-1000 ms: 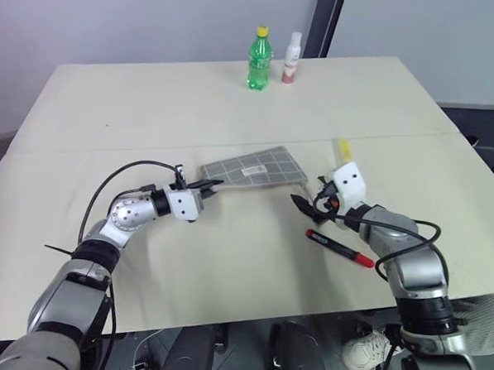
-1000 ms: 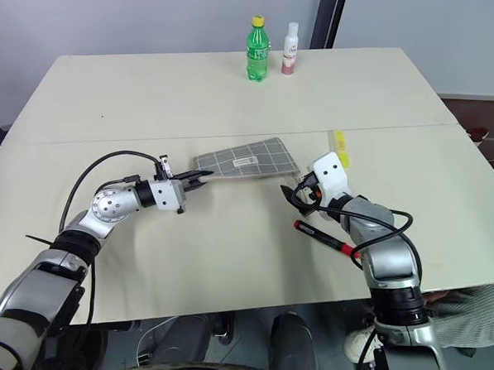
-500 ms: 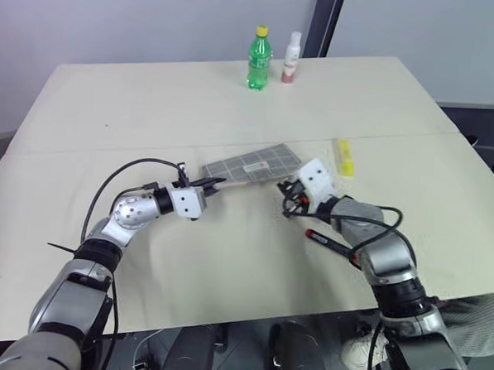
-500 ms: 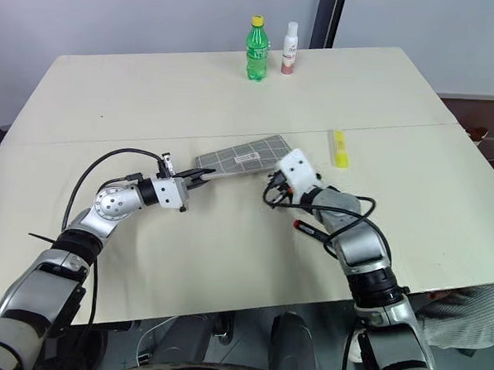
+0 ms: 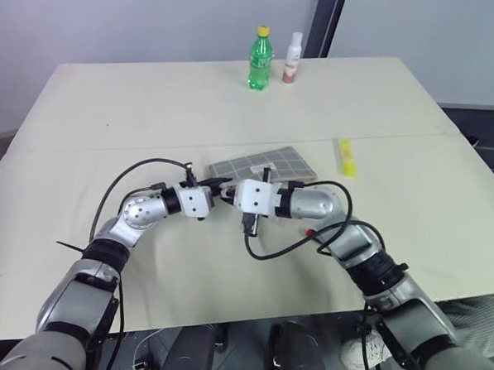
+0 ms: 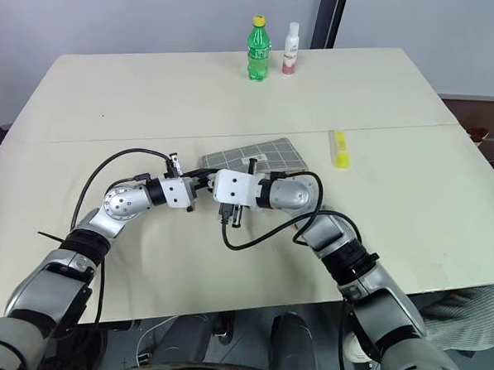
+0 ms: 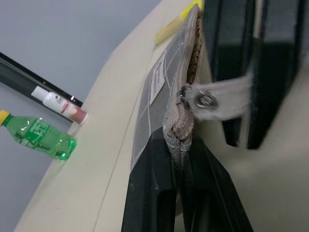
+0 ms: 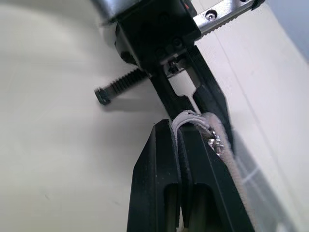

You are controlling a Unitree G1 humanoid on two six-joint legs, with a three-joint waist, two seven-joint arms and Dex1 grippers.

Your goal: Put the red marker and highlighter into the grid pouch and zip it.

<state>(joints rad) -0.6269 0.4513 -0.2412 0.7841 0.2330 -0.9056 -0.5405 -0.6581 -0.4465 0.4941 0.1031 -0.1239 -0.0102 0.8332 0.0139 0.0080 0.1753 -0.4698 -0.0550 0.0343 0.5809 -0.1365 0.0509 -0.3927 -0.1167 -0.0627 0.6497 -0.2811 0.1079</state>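
Right gripper (image 8: 181, 130) has swung across from beside the red marker (image 5: 311, 233) and closed its jaws on the pull cord (image 8: 186, 116). Left gripper (image 7: 181, 145) stays clamped on the grid pouch (image 5: 265, 163) end, lifted off the bench (image 5: 152, 105). Highlighter (image 5: 344, 156) still out; unzipping likely next.

Head stereo looks down over table (image 5: 152, 105); wrist cameras close, perhaps blurred.

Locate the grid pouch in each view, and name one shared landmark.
Left eye: pouch mid-table, beyond both claws.
Right eye: pouch mid-table.
Left wrist: pouch edge-on, above the fingers.
Right wrist: pouch corner beside the fingers.
Landmark: green bottle, in the eye and left wrist views.
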